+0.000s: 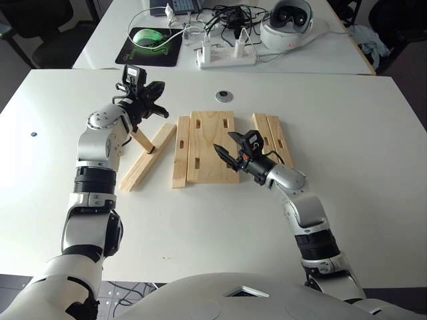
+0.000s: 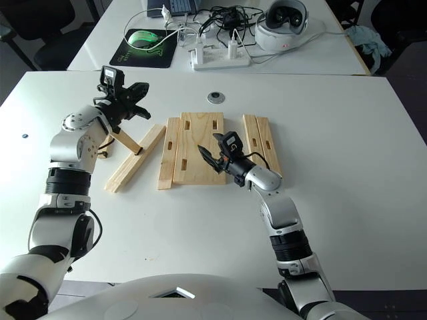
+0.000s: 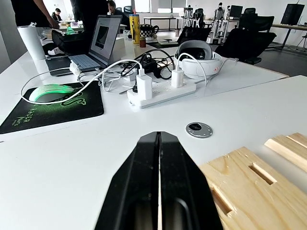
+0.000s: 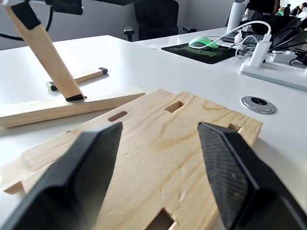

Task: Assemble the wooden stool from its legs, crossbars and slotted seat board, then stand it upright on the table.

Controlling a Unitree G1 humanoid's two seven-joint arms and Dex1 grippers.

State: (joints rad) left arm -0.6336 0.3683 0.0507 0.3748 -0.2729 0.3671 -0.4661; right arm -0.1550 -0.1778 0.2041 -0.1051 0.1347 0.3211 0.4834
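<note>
White table [image 1: 373,133] holds the pale, slotted wooden seat board [image 1: 210,143], lying flat at its middle. My right gripper [image 1: 227,150] hovers half open over its near edge. My left gripper [image 3: 159,143] is pressed closed near a tilted wooden bar [image 1: 141,142]. I should pinch the board's edge squarely, clear of the slots.

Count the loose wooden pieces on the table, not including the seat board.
6: two right bars beside the seat board, a left bar against its left edge, a diagonal bar farther left, a tilted stick resting on that, and a flat stick left of it. Others may be hidden.
</note>
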